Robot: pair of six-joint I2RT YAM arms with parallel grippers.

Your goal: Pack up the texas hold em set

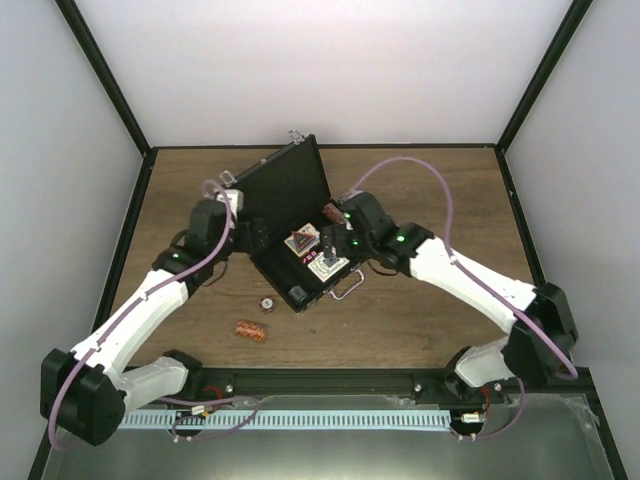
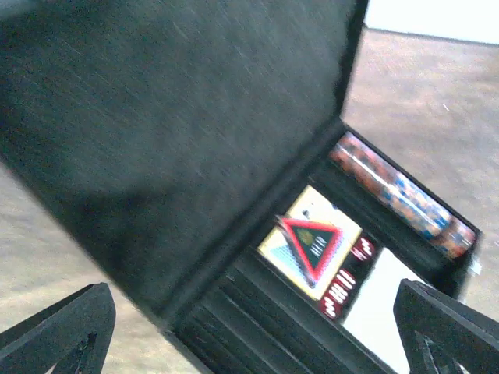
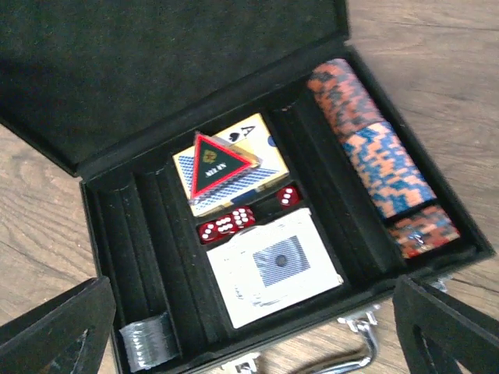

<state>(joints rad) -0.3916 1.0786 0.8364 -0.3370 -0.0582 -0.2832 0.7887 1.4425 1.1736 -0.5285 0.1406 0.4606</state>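
Black case (image 3: 156,70) open w/ chips (image 3: 374,164); rt pincer (image 3: 249,343) spread wide.

The case (image 3: 156,70) is lined in matt black, felt-like cloth. Its handle (image 3: 366,339) at the front edge is shiny silver metal. The dice (image 3: 226,224) look like glossy red plastic. The table (image 3: 437,47) is matt, wood-grained brown.
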